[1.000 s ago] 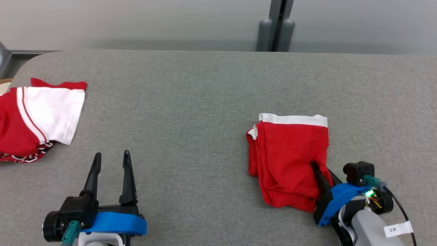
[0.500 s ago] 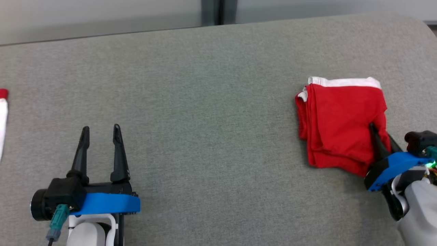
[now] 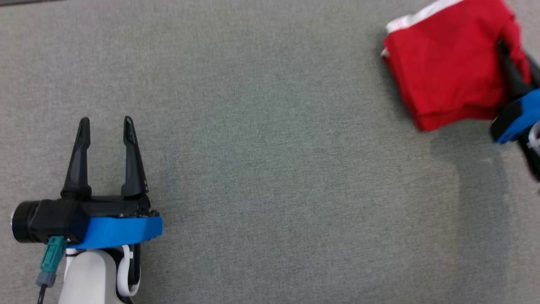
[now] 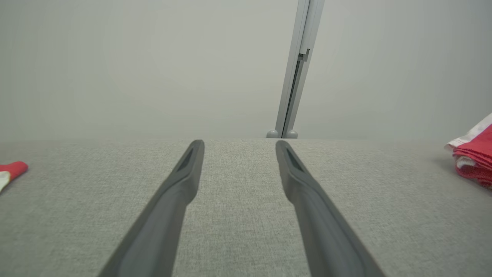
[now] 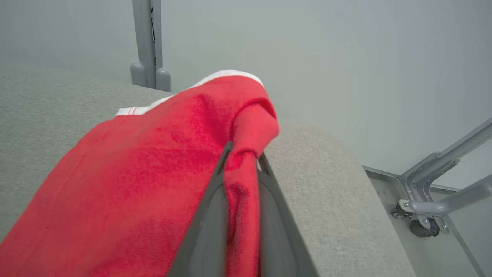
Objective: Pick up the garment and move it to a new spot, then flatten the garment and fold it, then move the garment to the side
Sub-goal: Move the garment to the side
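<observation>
– Gray desk (image 3: 270,177) went all the way across, soft and fuzzy. What was way over on the left?
– Just a tiny bit of a red and white cloth (image 4: 9,171), seen from the left wrist. It lay on the desk, well apart from everything else.
– And the left fingers (image 3: 131,164)?
– They were wide apart and held nothing. They pointed out over bare desk, open just like a second before.
– Then a big bare stretch in the middle. What was on the right?
– The garment (image 3: 443,63). It was red with a white band, and it was folded up small. The right fingers (image 5: 209,223) were squeezed tight on one corner of it.
– Was that new?
– No, they pinched that same corner a second before. But back then the garment lay flat on the desk. Now the pinched corner was pulled up, the cloth hung down from it, and a shadow showed on the desk below.
– The whole picture slid too.
– That was the head turning, not the things moving. Still, the garment sat tilted now, and the right wrist view showed the round end of the desk close by.
– So what did it mean?
– I think the folding was done and the last job had started, taking the garment off to the side. I couldn't tell if all of it was off the desk, so it might drag and come unfolded.
</observation>
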